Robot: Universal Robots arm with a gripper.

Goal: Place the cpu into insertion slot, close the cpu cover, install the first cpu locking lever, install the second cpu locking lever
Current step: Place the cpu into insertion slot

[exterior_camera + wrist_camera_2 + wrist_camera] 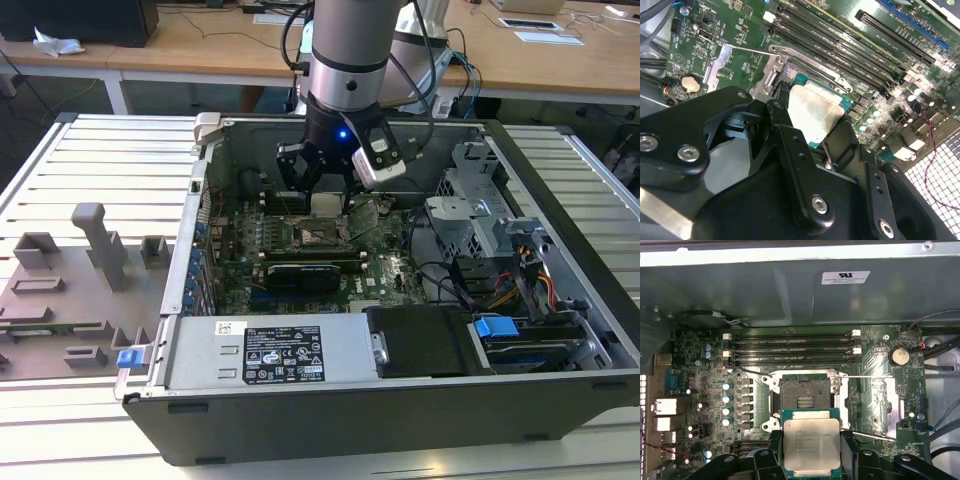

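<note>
exterior view's left: grey fixture plate (70, 290) on tabletop (100, 150) | middle: claw (322, 198) pinching the cpu (811, 445) by two opposite edges, chip flat, not yet seated | insertion slot (805, 399) bare, between chip and memory slots (790, 347) | cpu cover (875, 407) folded open beside the slot, way looks free | right: drive cage (470, 190)

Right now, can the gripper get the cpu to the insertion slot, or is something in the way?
Probably yes. The gripper holds the cpu close to the insertion slot, whose dark centre lies uncovered in the first wrist view, with nothing lying across it.
</note>
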